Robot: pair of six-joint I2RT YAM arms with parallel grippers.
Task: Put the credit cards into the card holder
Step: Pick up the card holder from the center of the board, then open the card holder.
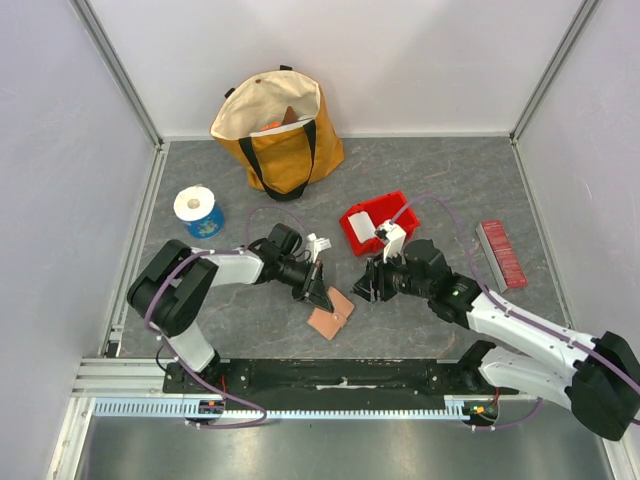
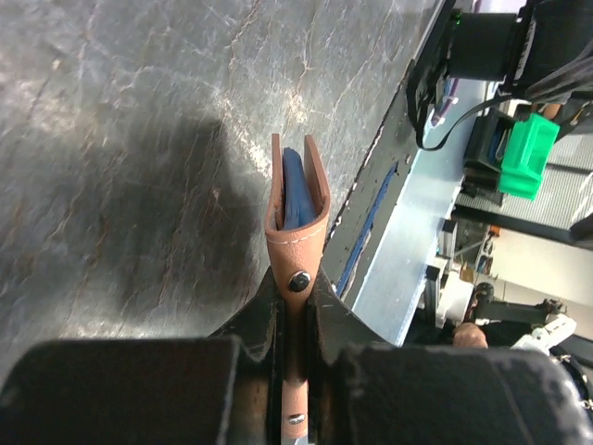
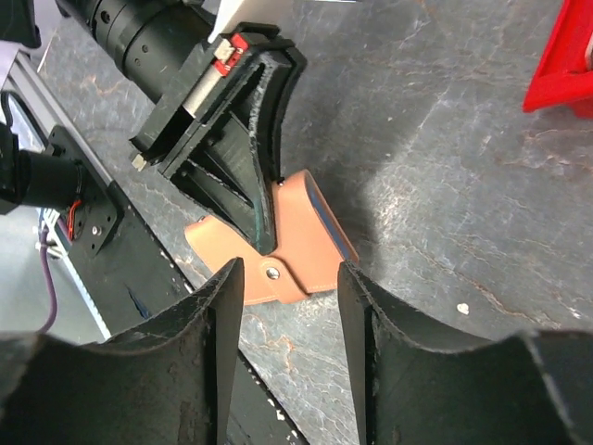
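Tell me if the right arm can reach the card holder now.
Probably yes: the right gripper faces the card holder with fingers open, nothing between; the left gripper clamps only the middle.

light: bright, even, from above | shadows: soft under the arms in the top view; broad dark patch on the table beside the card holder at the left wrist | glare: pale sheen on the table – both wrist views | focus: top view sharp; near fingers dark, blurred | distortion: walls lean at the top view's edges
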